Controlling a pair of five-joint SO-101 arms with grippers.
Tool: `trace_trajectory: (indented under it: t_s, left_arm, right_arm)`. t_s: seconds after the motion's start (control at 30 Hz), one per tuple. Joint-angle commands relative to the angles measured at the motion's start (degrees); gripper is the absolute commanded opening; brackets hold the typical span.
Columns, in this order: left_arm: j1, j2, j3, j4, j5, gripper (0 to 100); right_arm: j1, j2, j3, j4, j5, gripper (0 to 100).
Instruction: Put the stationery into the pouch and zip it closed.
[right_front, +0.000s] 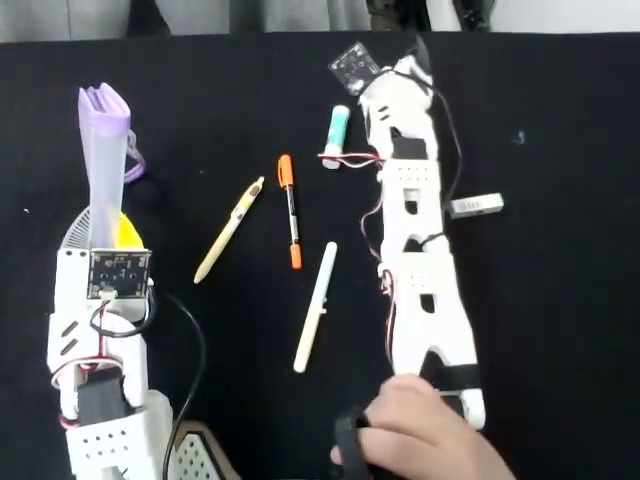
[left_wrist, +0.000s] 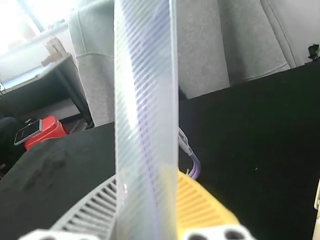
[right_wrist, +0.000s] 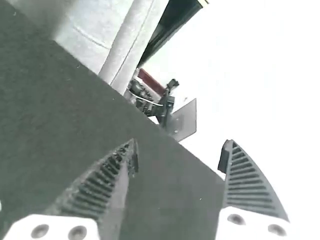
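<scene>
Left pincer (right_front: 106, 226) grips the pouch (right_front: 104, 130) upright; right pincer (right_wrist: 177, 150) gapes wide, empty. Pens (right_front: 290, 210) lie loose outside, so packing and zipping apparently remain.

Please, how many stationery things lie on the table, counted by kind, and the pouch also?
2 pens
1 orange marker
1 green and white tube, perhaps glue
1 small white block, probably an eraser
1 pouch
Total: 6
</scene>
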Motion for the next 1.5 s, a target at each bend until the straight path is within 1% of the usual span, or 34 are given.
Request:
trace_trajectory:
  t_s: [0.0,0.13,0.2,0.3,0.4,0.5,0.57,0.67,0.7,0.73,0.8,0.87,1.03,1.13,1.23,1.33,1.47]
  left_arm:
    - [0.40,-0.35,-0.66,-1.85,0.35,3]
    - [0.40,-0.35,-0.48,-1.85,0.35,3]
    - [0.40,-0.35,-0.66,-1.85,0.53,3]
    - [1.27,-0.35,-0.75,-1.85,0.70,3]
    - [5.23,-0.35,-0.84,-1.85,1.05,3]
    - [8.92,-0.26,-1.45,-1.49,5.98,3]
    - [7.08,-0.26,-3.74,0.88,8.26,3]
    - [-0.48,-0.26,-8.40,7.30,8.79,3]
    - [-2.33,-0.26,-9.45,8.44,8.79,3]
    - [-2.77,-0.26,-10.15,8.79,8.88,3]
    - [-1.27,-0.35,-10.07,8.26,8.88,3]
    - [3.03,-0.26,-9.89,6.33,8.88,3]
    - [14.46,-0.26,-6.81,-6.07,8.35,3]
    - [18.51,-0.26,-4.79,-12.40,8.26,3]
    - [21.14,-0.26,-4.26,-17.23,8.26,3]
    - [22.64,-0.26,-4.62,-21.01,8.26,3]
    - [24.48,-0.26,-4.62,-27.69,8.26,3]
  right_arm:
    - [-0.44,-1.45,-2.15,2.64,-3.96,27.1]
    - [2.64,-4.53,-2.07,10.37,-4.66,27.1]
    - [4.31,-7.08,-2.07,13.98,-8.09,27.1]
    - [7.65,-12.18,-2.07,19.96,-17.93,27.1]
    - [10.90,-18.68,-1.98,28.13,-29.10,27.1]
    - [13.45,-25.80,-1.89,38.77,-39.91,27.1]
    - [14.42,-30.11,-1.89,46.24,-45.10,27.1]
    - [14.59,-36.62,-1.89,56.79,-49.41,27.2]
    - [14.24,-38.81,-1.89,59.87,-50.20,27.2]
    - [13.80,-41.19,-1.80,62.51,-50.64,27.2]
    - [12.13,-46.29,-1.80,67.52,-51.78,27.3]
    - [10.02,-52.53,-1.80,72.09,-52.57,27.4]
    - [3.60,-68.88,-1.80,80.18,-52.57,27.5]
    - [0.44,-77.14,-1.63,80.88,-52.13,27.5]
    - [0.09,-83.30,-1.63,80.88,-51.96,27.5]
    - [-0.09,-87.25,-1.27,80.97,-47.91,27.5]
    - [-0.18,-91.82,6.20,80.97,-43.87,27.5]
